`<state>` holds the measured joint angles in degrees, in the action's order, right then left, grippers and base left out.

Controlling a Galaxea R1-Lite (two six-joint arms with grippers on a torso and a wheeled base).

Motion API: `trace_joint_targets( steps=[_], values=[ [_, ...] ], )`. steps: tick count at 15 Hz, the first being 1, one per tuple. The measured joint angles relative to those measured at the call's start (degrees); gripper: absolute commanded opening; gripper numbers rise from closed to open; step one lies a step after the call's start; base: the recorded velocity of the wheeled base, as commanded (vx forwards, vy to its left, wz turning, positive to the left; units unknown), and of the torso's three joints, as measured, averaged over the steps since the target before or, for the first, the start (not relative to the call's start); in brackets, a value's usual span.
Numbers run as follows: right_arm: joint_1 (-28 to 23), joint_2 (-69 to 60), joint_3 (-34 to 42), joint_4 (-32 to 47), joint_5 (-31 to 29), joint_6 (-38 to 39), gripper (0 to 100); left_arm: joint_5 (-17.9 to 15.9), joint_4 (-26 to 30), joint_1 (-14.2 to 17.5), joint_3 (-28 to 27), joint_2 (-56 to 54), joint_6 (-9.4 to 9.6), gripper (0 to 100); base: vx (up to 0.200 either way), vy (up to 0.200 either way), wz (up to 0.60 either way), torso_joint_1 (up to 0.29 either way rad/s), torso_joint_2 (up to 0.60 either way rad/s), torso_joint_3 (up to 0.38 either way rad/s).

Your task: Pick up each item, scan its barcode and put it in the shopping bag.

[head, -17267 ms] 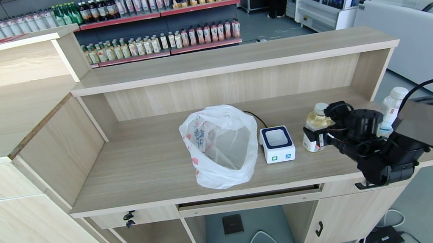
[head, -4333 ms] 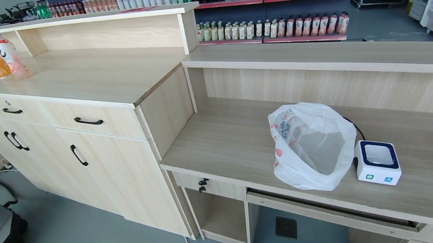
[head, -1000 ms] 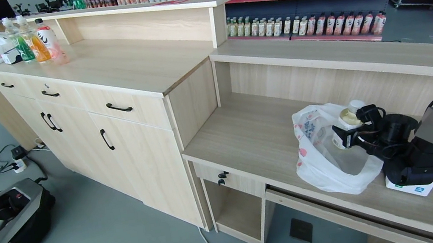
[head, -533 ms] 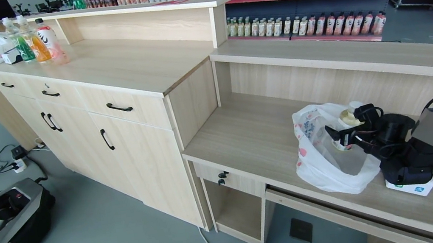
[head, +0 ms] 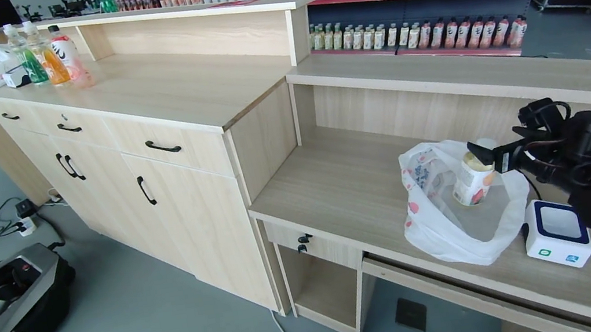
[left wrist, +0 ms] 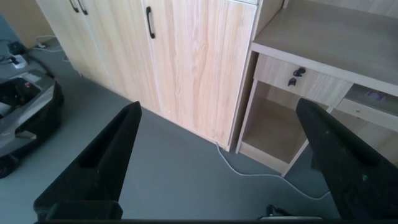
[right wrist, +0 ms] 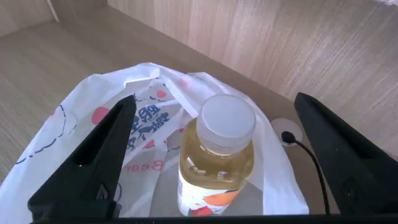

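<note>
Shop counter: bottle in shopping bag, scanner beside.

Clear plastic bottle of yellow drink, white cap: formerly between the right claw's fingers in the white plastic shopping bag; now standing upright inside it, released.
Right claw: opened, drawn up and back, clear of the bottle.
White box scanner with dark-blue window: formerly covered by the arm, now exposed.
</note>
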<state>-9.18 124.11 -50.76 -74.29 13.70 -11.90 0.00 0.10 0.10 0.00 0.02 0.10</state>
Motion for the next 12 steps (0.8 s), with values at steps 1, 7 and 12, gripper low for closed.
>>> trace_joint_targets(
  steps=[1,7,12],
  values=[
    [-1.5,-6.4,5.6,1.7,0.0,-3.0,100,0.0,0.0,0.0,0.0,0.0,0.00,100,0.000,0.000,0.00,0.000,0.00,0.000],
    [-17.2,-39.5,19.7,29.7,-18.4,-16.0,100,0.0,0.0,-0.1,0.0,0.0,0.00,100,0.000,0.000,-0.50,-0.078,0.13,0.065],
    [-22.0,-47.0,14.5,50.2,-41.4,-0.5,100,0.0,0.0,0.0,0.0,0.0,0.00,100,0.000,0.000,-0.36,-0.189,0.36,0.164]
  ],
)
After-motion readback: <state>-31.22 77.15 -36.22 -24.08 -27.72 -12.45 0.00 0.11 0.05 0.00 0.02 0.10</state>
